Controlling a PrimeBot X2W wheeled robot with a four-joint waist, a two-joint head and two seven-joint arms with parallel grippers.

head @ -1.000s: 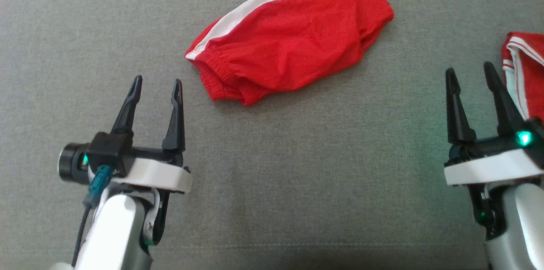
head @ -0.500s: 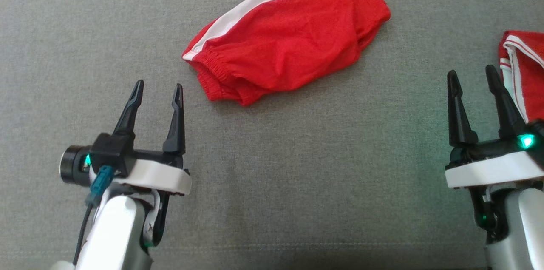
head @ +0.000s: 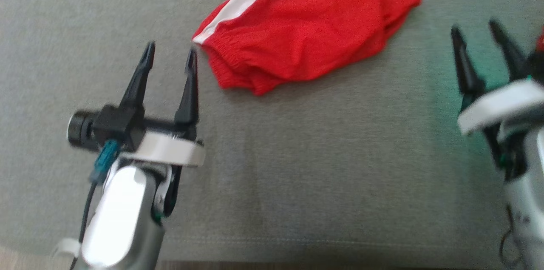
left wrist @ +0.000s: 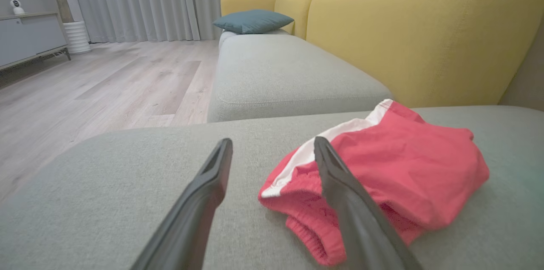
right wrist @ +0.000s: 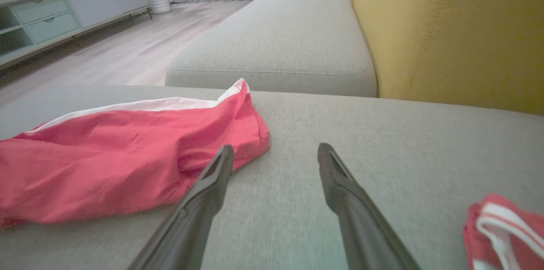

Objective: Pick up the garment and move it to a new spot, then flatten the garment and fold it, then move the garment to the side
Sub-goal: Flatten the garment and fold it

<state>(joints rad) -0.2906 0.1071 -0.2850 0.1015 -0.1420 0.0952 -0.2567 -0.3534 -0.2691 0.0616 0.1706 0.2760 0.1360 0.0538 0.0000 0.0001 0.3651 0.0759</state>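
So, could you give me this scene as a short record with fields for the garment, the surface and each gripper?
garment: red shorts with a white side stripe, crumpled, not held
surface: grey sofa cushion
left gripper: open, empty, close to the waistband end of the shorts
right gripper: open, empty, near the other end of the shorts
nearby: second red-and-white garment on the robot's right, yellow backrest, blue pillow
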